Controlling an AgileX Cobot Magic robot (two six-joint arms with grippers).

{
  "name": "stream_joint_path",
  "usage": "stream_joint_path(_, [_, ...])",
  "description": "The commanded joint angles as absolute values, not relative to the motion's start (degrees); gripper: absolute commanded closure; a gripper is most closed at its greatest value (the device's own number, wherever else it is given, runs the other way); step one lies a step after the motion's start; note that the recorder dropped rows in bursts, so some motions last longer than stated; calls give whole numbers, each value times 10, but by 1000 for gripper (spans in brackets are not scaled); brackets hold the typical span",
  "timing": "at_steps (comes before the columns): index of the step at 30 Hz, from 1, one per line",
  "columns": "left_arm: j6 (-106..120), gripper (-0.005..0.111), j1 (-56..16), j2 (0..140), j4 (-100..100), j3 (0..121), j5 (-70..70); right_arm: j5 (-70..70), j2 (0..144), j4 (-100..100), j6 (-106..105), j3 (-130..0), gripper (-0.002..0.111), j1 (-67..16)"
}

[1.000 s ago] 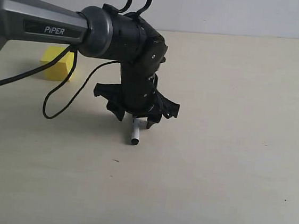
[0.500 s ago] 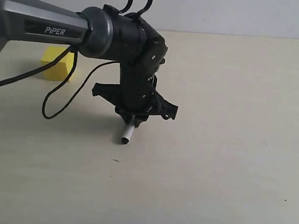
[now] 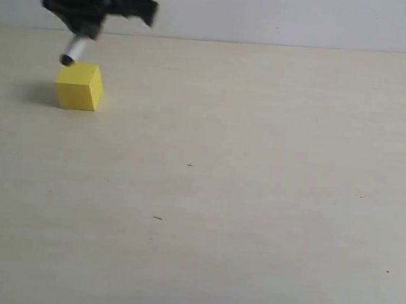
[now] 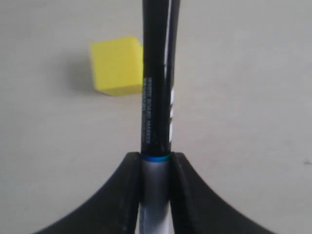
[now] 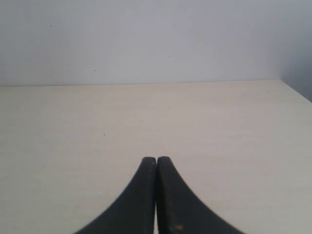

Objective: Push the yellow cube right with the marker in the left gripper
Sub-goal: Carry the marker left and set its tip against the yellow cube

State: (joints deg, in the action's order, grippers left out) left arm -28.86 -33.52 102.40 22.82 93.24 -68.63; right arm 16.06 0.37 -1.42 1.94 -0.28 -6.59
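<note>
The yellow cube [image 3: 79, 87] sits on the table at the far left. My left gripper [image 3: 85, 27] hangs above it at the top left corner, shut on the marker [image 3: 73, 49]. The marker's pale end points down and hovers well higher than the cube's top; they do not touch. In the left wrist view the left gripper [image 4: 156, 157] clamps the white barrel, and the marker's black cap half [image 4: 156, 97] runs out past the yellow cube [image 4: 116, 66], which lies beside it. My right gripper [image 5: 156, 161] is shut on nothing, away from the cube.
A pale beige table [image 3: 256, 201] runs to a light wall [image 3: 290, 16] at the back. A few small dark specks [image 3: 157, 217] mark the surface. The table's right edge [image 5: 295, 90] shows in the right wrist view.
My left gripper has swung from mid-table up and to the left with the marker in it, and now hangs over the cube. Most of the arm has left the frame. The cube stays put.
</note>
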Motion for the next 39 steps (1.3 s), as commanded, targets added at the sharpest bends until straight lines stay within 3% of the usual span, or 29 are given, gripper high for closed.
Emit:
stream_joint_path(1, [-249, 107, -237, 968, 237, 924, -700, 153, 0, -13, 17, 0, 108, -67])
stream_joint_path(7, [-148, 107, -101, 962, 230, 924, -700, 153, 0, -13, 17, 0, 108, -67])
stream_joint_path(13, [-73, 107, -34, 997, 227, 924, -700, 153, 0, -13, 17, 0, 108, -67])
stream_joint_path(18, [14, 107, -19, 1038, 220, 924, -639, 153, 0, -13, 17, 0, 108, -67])
stream_joint_path(24, [301, 107, -17, 1096, 156, 924, -624, 153, 0, -13, 17, 0, 108, -67])
stream_joint_path(30, [351, 107, 14, 1161, 140, 924, -607, 153, 0, -13, 19, 0, 108, -67])
stream_joint_path(39, [629, 107, 34, 1218, 43, 922, -542, 153, 0, -13, 17, 0, 108, -67])
